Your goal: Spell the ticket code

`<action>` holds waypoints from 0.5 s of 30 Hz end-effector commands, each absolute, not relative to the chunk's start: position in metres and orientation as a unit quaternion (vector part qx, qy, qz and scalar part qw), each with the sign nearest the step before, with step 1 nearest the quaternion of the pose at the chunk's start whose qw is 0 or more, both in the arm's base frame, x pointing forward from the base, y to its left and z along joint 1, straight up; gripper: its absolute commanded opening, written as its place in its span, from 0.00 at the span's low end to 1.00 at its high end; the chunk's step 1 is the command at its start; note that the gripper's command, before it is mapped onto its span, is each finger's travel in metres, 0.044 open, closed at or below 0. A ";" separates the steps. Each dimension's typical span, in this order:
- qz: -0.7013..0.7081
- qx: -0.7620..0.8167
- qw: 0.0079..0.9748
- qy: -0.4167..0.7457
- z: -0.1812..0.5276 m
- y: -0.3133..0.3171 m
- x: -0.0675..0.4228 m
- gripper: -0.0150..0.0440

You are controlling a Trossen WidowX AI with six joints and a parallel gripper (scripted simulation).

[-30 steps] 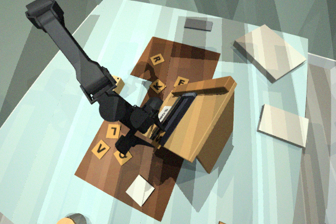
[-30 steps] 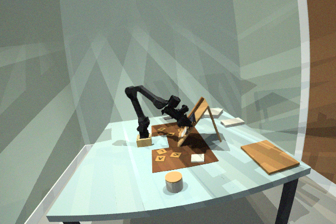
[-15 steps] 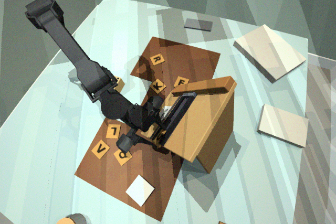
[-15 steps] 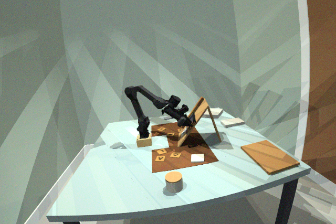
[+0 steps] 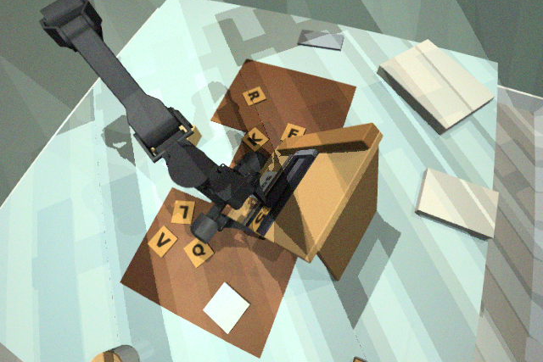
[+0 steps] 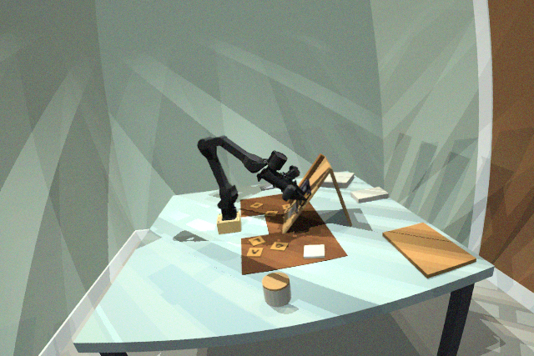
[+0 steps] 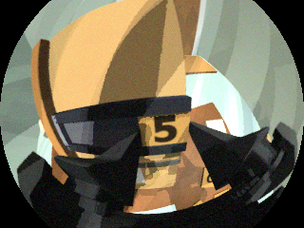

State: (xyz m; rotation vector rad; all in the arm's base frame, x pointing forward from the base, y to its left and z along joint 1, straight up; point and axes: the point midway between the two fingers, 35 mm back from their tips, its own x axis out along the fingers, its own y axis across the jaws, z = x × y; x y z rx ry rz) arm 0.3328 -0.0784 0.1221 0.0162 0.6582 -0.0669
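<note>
Tile "5" (image 7: pixel 166 131) pinched between dark gripper (image 7: pixel 166 146) fingers, jaws part-closed around it, sitting at the dark letter rail (image 7: pixel 95 121) on the sloped wooden board (image 7: pixel 108 51). Not yet judged home or released. Possibly another tile already in the rail lower down; too obscured to confirm. Left loose on the brown mat (image 5: pixel 245 270): R (image 5: pixel 254 96), K (image 5: pixel 255 139), F (image 5: pixel 293 131), L (image 5: pixel 183 211), V (image 5: pixel 162 241), Q (image 5: pixel 198 251). Blank white card lying on the mat. Arm reaching forward and down from its base, wrist pressed close against the board's face.
</note>
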 end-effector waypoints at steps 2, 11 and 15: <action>-0.034 0.010 0.946 0.323 0.122 -0.075 0.333 0.25; -0.034 0.010 0.946 0.323 0.122 -0.070 0.333 0.25; -0.034 0.010 0.946 0.323 0.122 -0.068 0.334 0.25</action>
